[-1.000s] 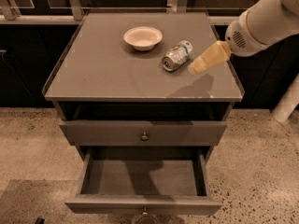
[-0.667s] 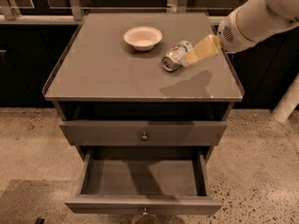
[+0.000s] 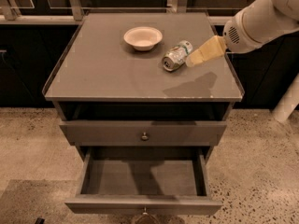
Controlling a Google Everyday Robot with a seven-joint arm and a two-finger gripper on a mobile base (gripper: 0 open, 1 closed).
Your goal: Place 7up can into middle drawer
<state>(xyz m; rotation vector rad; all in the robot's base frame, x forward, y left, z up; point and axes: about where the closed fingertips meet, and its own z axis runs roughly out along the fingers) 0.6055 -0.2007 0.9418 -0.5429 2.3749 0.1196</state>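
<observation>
The 7up can [image 3: 176, 55] lies on its side on the grey cabinet top [image 3: 107, 73], right of the bowl. My gripper [image 3: 193, 59] comes in from the right on the white arm, its tan tip just beside the can's right end and a little above the top. The middle drawer [image 3: 142, 178] is pulled out below and shows a bare grey inside. Its knob [image 3: 144, 213] is at the bottom edge of the view.
A pale round bowl [image 3: 143, 38] stands at the back middle of the top. The shut grey drawer front [image 3: 144, 132] with a round knob is above the open drawer. A raised rim edges the top. Speckled floor lies around the cabinet.
My gripper has moved left and back toward the can, from right of it to close beside its right end. The can, bowl and drawers have not moved.
</observation>
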